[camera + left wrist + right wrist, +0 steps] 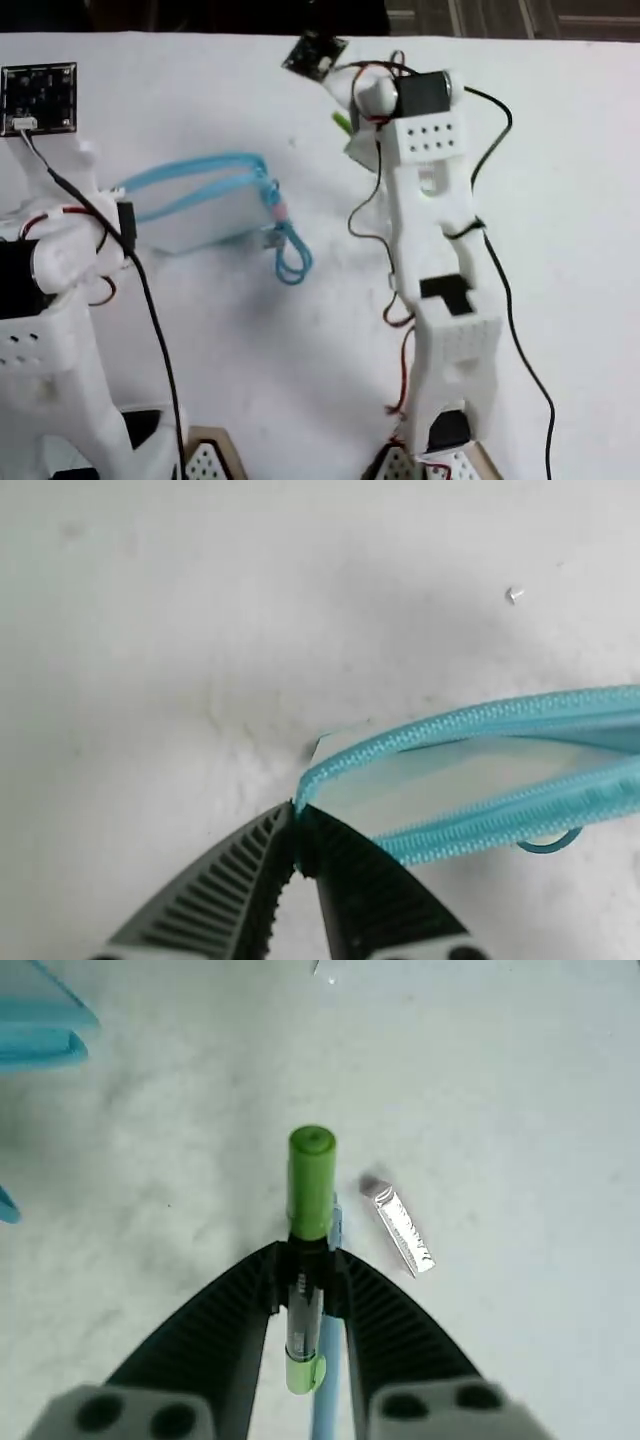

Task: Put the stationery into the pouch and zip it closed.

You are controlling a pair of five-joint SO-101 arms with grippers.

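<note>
Care comes first: the left hand (297, 845) is shut tight on the very end of the soft blue zip (480, 720), and I think it should hold firm so the mouth does not flop shut. The pouch (205, 222) is held upright on the white desk (580, 200), open, and looks like clear, bendy plastic. A thin blue loop (292, 262) hangs off its far end. Over to the right, the right hand (308, 1260) is closed around a green pen (311, 1175), round, smooth and hard. It should carry the pen across, point it at the gap and slide it in slowly. A small shiny silver bit (400, 1228) lies just beside the pen.
</note>
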